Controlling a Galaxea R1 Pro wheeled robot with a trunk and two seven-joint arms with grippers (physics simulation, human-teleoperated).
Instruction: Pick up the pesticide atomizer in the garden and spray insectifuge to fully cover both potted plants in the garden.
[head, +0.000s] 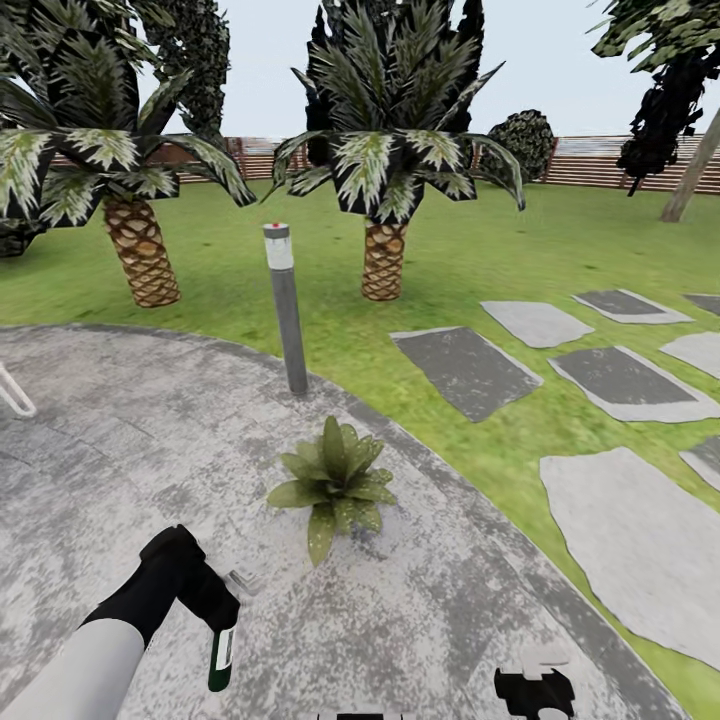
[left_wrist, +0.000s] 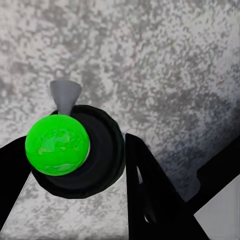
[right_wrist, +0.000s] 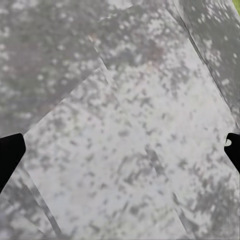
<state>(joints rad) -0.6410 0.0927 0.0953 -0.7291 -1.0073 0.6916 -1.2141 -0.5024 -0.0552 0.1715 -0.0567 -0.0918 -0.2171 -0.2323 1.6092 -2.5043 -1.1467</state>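
Your left gripper (head: 215, 600), lower left of the head view, has its jaws clamped on the slim dark green-black spray bottle (head: 221, 655), hanging just short of the low green-leaved rosette (head: 335, 482) at centre, presumably for spraying; your right gripper's (head: 535, 690) jaws stand apart.

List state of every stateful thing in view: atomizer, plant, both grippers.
atomizer: held in the left gripper, hanging base down over the patio
plant: upright on the patio, ahead of the atomizer, untouched
left gripper: shut on the atomizer
right gripper: open, fingers apart over bare paving, holding nothing
post lamp: upright at the patio's edge
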